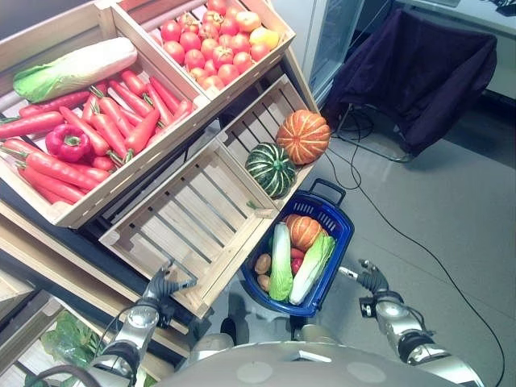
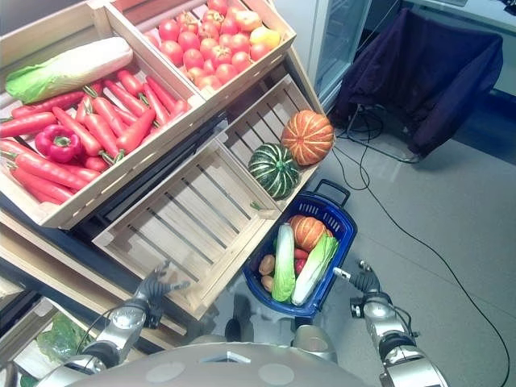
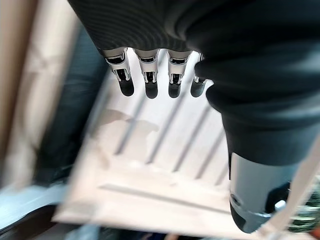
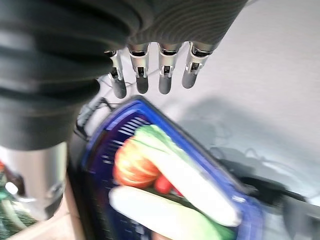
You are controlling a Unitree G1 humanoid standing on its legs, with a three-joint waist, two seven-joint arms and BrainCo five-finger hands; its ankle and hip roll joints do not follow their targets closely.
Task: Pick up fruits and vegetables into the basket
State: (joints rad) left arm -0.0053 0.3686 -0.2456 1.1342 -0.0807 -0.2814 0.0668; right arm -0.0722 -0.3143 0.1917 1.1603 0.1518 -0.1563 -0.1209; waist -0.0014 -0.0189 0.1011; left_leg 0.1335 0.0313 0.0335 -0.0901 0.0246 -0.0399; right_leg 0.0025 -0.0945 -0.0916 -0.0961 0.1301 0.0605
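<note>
Basket [image 1: 337, 234] packed full, bare slatted crate [image 1: 189, 218] beside it — open floor [image 1: 451, 210] right

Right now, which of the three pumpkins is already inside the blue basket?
The small orange pumpkin lies in the blue basket, beside two cabbages. The larger orange pumpkin and the green striped pumpkin still sit in the wooden crate.

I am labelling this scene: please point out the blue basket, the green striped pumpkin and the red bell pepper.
blue basket [image 1: 343, 239]: left eye view, on its right rim.
green striped pumpkin [image 1: 271, 168]: left eye view, middle of its ribbed top.
red bell pepper [image 1: 68, 143]: left eye view, centre of its body.
</note>
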